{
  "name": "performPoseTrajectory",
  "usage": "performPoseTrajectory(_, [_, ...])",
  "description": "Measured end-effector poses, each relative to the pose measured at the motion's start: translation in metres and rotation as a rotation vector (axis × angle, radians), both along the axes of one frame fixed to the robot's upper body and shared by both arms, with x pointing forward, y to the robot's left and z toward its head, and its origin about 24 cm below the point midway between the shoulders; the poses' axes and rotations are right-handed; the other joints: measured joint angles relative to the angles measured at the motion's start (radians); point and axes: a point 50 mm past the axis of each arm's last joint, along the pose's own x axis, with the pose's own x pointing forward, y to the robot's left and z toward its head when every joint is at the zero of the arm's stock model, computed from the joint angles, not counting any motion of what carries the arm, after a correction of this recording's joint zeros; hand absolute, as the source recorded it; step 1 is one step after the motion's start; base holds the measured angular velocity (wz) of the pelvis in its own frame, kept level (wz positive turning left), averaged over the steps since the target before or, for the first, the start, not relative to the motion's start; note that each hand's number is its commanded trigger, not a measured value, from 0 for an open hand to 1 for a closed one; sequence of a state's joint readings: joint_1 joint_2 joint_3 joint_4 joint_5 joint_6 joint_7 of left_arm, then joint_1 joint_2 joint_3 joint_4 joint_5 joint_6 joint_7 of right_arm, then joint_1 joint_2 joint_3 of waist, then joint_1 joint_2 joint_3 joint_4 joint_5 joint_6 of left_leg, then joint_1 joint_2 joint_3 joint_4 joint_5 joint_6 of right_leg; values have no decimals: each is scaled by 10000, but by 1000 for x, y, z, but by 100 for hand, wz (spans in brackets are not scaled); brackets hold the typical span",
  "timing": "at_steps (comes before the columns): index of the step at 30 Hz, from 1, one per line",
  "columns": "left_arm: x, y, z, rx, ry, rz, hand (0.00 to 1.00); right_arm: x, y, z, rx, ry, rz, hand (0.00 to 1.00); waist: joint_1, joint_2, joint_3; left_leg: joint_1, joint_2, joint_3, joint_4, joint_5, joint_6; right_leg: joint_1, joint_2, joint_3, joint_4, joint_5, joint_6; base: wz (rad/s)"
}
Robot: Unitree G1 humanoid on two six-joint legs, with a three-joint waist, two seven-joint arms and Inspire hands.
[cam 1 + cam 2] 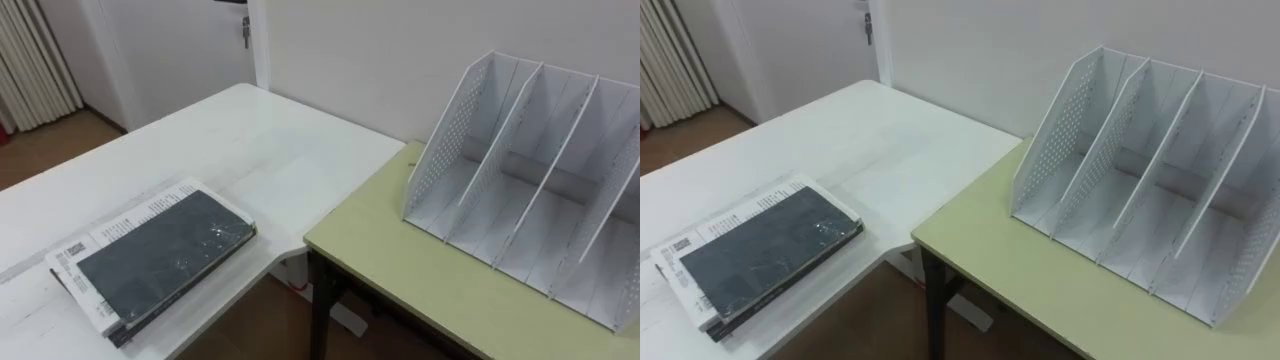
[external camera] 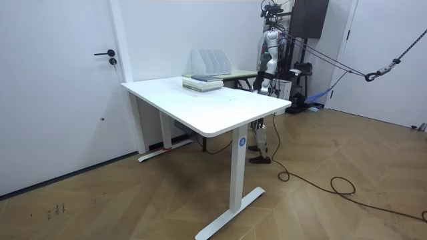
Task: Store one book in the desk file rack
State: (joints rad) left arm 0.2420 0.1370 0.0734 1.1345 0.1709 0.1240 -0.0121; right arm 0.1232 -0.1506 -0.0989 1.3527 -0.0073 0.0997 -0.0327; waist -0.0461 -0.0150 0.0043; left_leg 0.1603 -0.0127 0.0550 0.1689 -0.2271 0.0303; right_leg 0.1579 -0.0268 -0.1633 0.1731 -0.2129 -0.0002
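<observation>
White desk (image 1: 250, 140) with stacked books (image 1: 160, 262), green table (image 1: 400, 270) with file rack (image 1: 445, 140) alongside

1. A white desk (image 2: 207, 107) on white legs stands on a herringbone wooden floor (image 2: 320, 207).
2. A pale green table (image 1: 400, 270) with dark legs stands just beside the white tabletop's edge, against a plain white wall (image 1: 350, 60).
3. At the room view's left is a white door (image 2: 60, 87) with a dark lever handle (image 2: 105, 53).
4. Pale pleated curtains (image 1: 35, 60) hang beyond the white tabletop's far corner.
5. The light is even and soft.
</observation>
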Motion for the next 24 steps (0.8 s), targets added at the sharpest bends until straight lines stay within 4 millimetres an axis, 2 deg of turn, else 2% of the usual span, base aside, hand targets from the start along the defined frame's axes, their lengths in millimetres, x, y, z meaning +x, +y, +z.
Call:
performPoseTrajectory(13, [0, 2, 0, 82, 4, -89, 0, -3, 0, 0, 5, 68, 84, 0, 11, -60, -3, 3, -7, -19, 11, 0, 0, 26, -3, -9, -6, -3, 4, 0])
performPoseTrajectory(19, [8, 3, 1, 392, -254, -559, 0, -1, 0, 0, 112, -43, 204, 0, -7, -59, 5, -12, -3, -16, 9, -1, -1, -1, 0, -13, -3, -4, 1, 0])
performPoseTrajectory(24, [26, 7, 5, 1138, -1189, -709, 0, 5, -1, 0, 27, -364, 277, 0, -5, -67, 6, -18, -17, -10, -25, -1, -1, -13, 7, -6, -12, -4, 2, 0])
